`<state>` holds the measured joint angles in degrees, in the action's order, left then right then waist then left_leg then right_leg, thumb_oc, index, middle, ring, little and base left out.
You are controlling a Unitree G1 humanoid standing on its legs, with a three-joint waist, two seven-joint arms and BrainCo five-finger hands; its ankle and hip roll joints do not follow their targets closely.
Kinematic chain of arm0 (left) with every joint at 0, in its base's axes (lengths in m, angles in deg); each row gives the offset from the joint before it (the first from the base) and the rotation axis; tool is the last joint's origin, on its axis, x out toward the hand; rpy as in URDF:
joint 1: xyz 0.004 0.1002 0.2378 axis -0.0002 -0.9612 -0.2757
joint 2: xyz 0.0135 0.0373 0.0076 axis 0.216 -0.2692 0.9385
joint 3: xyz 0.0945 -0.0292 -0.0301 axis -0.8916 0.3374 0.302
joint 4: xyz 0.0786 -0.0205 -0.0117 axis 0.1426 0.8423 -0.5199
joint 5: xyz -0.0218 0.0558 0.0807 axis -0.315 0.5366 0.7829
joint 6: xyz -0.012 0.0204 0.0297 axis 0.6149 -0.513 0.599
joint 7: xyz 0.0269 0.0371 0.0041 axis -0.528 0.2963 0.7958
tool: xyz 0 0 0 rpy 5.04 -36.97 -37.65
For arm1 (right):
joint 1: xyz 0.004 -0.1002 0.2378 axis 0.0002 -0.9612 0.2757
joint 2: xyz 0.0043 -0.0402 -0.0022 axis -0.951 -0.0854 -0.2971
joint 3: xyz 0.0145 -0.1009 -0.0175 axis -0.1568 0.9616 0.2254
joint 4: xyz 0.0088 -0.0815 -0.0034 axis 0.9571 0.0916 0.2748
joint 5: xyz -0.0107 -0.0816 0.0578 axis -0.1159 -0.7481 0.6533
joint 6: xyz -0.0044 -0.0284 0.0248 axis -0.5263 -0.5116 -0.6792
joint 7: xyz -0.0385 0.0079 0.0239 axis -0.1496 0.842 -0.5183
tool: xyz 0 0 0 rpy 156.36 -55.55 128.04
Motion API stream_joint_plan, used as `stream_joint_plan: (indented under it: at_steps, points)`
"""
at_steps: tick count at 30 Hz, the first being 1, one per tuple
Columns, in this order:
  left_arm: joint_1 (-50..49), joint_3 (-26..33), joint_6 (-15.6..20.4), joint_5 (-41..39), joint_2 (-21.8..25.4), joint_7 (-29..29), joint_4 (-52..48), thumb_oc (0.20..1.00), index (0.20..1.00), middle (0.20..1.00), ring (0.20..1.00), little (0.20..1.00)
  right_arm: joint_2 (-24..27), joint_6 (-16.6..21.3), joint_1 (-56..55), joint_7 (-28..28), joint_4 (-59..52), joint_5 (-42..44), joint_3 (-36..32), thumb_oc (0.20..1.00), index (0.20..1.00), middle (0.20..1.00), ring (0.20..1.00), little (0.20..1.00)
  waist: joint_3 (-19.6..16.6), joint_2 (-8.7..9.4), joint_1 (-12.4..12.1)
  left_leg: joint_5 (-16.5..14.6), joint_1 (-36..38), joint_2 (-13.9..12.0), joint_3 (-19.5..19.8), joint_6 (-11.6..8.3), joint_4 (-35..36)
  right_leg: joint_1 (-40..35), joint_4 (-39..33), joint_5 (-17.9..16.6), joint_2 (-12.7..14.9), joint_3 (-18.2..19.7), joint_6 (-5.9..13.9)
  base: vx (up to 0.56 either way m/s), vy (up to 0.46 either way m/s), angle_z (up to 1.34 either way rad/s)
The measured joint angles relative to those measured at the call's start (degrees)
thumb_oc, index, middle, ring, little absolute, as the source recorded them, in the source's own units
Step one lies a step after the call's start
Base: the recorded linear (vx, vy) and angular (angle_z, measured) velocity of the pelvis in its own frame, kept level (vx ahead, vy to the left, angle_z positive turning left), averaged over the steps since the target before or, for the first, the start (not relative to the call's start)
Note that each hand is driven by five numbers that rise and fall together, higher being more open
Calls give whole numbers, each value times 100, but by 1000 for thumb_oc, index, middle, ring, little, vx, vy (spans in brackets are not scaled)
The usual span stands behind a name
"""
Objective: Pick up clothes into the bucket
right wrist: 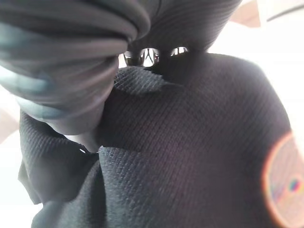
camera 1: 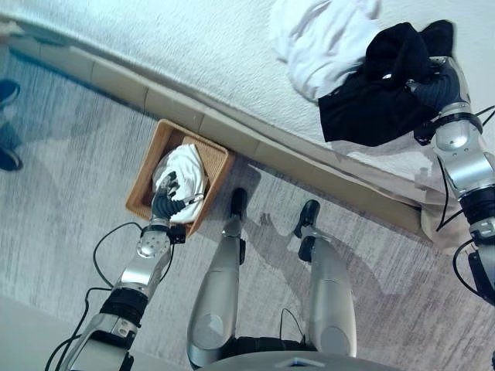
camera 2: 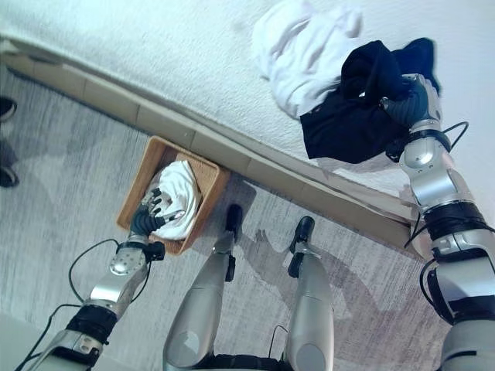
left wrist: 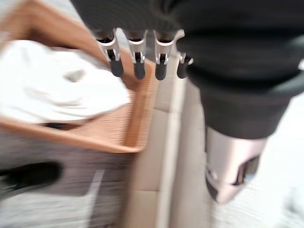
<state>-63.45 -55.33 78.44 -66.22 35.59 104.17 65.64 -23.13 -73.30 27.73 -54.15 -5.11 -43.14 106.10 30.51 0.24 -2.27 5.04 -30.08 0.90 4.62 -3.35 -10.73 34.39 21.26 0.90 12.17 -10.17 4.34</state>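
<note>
- Basket [camera 1: 147, 174]: I log one woven, tan, square-sided basket, standing on the grey carpet [camera 1: 69, 147] right against the base of the bed [camera 1: 193, 46].
- White garment, in basket [camera 1: 188, 176]: I see it bunched up inside, lying below the rim.
- Left hand [camera 1: 165, 202]: I find it at the basket's near edge, over the white garment. In its wrist view the fingers [left wrist: 116, 65] hang straight and apart above the basket, holding nothing.
- Black garment [camera 2: 348, 116]: I record it on the bed's white cover, crumpled, part of it pulled up in a peak.
- Right hand [camera 2: 407, 102]: I see it clamped on the black garment at that raised peak; in its wrist view the dark knit cloth is gathered up between thumb and fingers.
- White garment, on bed [camera 2: 302, 50]: a second one, rumpled, touching the black garment on its far side.
- Dark shoes [camera 1: 8, 93]: a person's, at the carpet's far left edge, well apart from the basket.
</note>
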Motion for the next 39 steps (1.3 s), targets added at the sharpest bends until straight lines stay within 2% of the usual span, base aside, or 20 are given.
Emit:
stream_joint_plan:
  at_steps: [1, 7, 8, 11, 14, 16, 20, 25, 26, 27, 29, 32, 36, 39]
  points:
    - [141, 1, -11, 67, 64, -2, -100, 1000, 1000, 1000, 1000, 1000, 129, -8, -98, 16, -204, -13, -78, 200, 200, 200, 200, 200, -1, 15, 153, -22, 122, -19, -136, 13, 6, -107, -134, -70, -52, 101, 17, -35, 50, -37]
    - [698, -6, 3, 86, 451, -4, -574, 1000, 1000, 1000, 1000, 1000, 322, 103, -316, 109, -1095, -33, -329, 200, 200, 200, 200, 200, 7, 49, 459, -135, 551, -100, -547, 54, 18, -467, -547, -338, -221, 472, 117, -20, 41, -42]
    - [936, -17, -17, 122, 506, -16, -672, 1000, 1000, 1000, 1000, 1000, 370, 110, -316, 167, -1279, 28, -329, 200, 200, 200, 200, 200, 7, 52, 605, -178, 569, -108, -612, 36, 4, -471, -556, -348, -243, 519, 127, 14, 16, -19]
    - [1521, -76, 11, 322, 512, -16, -741, 1000, 1000, 1000, 1000, 1000, 380, 231, -320, 322, -1631, 185, -321, 200, 200, 200, 200, 200, 8, 61, 637, -241, 641, -164, -737, 63, -33, -506, -620, -398, -304, 651, 147, 13, 20, -26]
    - [2052, -392, -16, 531, 504, -29, -765, 1000, 1000, 1000, 1000, 1000, 376, 243, -316, 552, -2119, 460, -285, 200, 200, 200, 200, 200, 5, 68, 736, -287, 754, -194, -794, 44, -87, -607, -623, -438, -360, 734, 110, -3, 13, -16]
    - [2336, -550, -19, 547, 464, -67, -830, 1000, 1000, 1000, 1000, 1000, 376, 386, -255, 676, -2388, 639, -166, 200, 200, 200, 200, 200, -13, 106, 811, -319, 870, -232, -842, 22, -100, -721, -658, -437, -396, 756, 109, 22, 13, -14]
    - [3058, -1161, -110, 926, 457, -140, -794, 1000, 1000, 1000, 1000, 1000, 429, 453, 229, 1063, -2732, 1226, 389, 200, 200, 200, 200, 200, -50, 193, 870, -361, 1059, -274, -915, -9, -103, -882, -686, -448, -435, 805, 96, 2, 4, -8]
    - [3806, -1755, -137, 968, 323, -262, -731, 1000, 1000, 1000, 1000, 1000, 453, 498, 842, 1512, -3334, 2046, 986, 200, 200, 200, 200, 200, -95, 317, 955, -421, 1151, -286, -940, 3, -159, -983, -686, -468, -456, 829, 71, 6, 19, -4]
    - [3868, -1827, -131, 947, 134, -313, -726, 1000, 1000, 1000, 1000, 1000, 496, 499, 1114, 1676, -3602, 2237, 1329, 200, 200, 200, 200, 200, -125, 365, 945, -472, 1169, -297, -997, 3, -212, -1001, -691, -468, -468, 872, 71, 9, 16, -14]
    - [3863, -1864, -124, 942, 54, -350, -726, 1000, 1000, 1000, 1000, 1000, 471, 539, 1152, 1741, -3721, 2293, 1383, 200, 200, 200, 200, 200, -156, 417, 933, -479, 1170, -308, -1031, -4, -218, -993, -703, -468, -477, 894, 72, 12, 17, -20]
    - [3853, -2177, -123, 728, -76, -498, -691, 1000, 1000, 1000, 1000, 1000, 455, 581, 1197, 1938, -3865, 2466, 1557, 200, 200, 200, 200, 200, -282, 623, 933, -499, 1161, -325, -1080, -25, -217, -964, -738, -479, -506, 950, 58, 8, 9, -15]
    - [3824, -2429, -124, 455, -354, -572, -565, 1000, 1000, 1000, 1000, 1000, 456, 575, 1317, 2075, -3864, 2626, 1849, 200, 200, 200, 200, 200, -376, 747, 938, -503, 1162, -323, -1104, -32, -207, -972, -804, -515, -503, 972, 62, 0, 1, -5]
    - [3827, -2649, -126, 237, -565, -681, -337, 1000, 1000, 1000, 1000, 1000, 456, 545, 1484, 2193, -3864, 2732, 2129, 200, 200, 200, 200, 200, -377, 746, 913, -500, 1234, -307, -1096, -32, -187, -1053, -824, -535, -488, 967, 54, 0, 0, 0]
    - [3405, -2475, -16, 256, -408, -843, -164, 1000, 1000, 1000, 1000, 1000, 463, 532, 1457, 2303, -3880, 2905, 2145, 200, 200, 200, 200, 200, -394, 700, 897, -501, 1357, -316, -1075, -34, -171, -1201, -862, -531, -483, 946, 55, 39, -23, 2]
